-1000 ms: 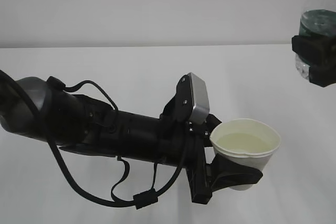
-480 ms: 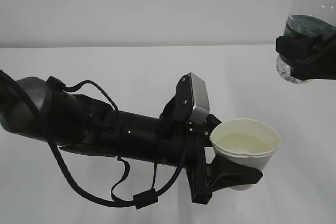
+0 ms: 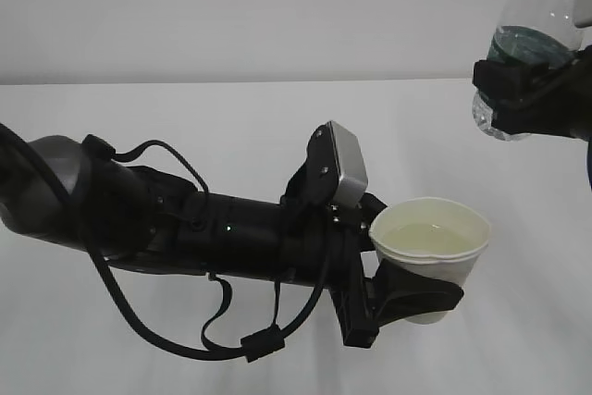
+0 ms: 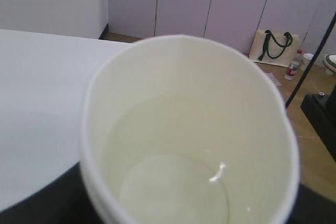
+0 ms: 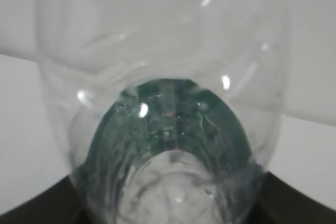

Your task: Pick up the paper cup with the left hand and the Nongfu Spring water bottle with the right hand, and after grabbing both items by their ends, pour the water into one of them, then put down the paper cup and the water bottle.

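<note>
Paper cup (image 3: 430, 249): white, tapered, rolled rim, pale liquid inside; held above the desk (image 3: 231, 117).
Left end effector (image 3: 407, 295): black fingers clamped around the cup; arm lies near-horizontal, cables looping.
Bottle (image 3: 532, 20): clear ribbed plastic, dark green label, upper right.
Right end effector (image 3: 523, 99): grips the bottle's lower end, raised.

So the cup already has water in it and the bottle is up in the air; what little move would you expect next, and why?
Probably lowering the bottle down onto the white table, keeping the paper cup level. It holds liquid, the left hand's gripper grips it above the surface, and the Nongfu Spring water bottle, held by the right hand's gripper, sits high and off to the side, not over the cup, so pouring looks finished.
</note>
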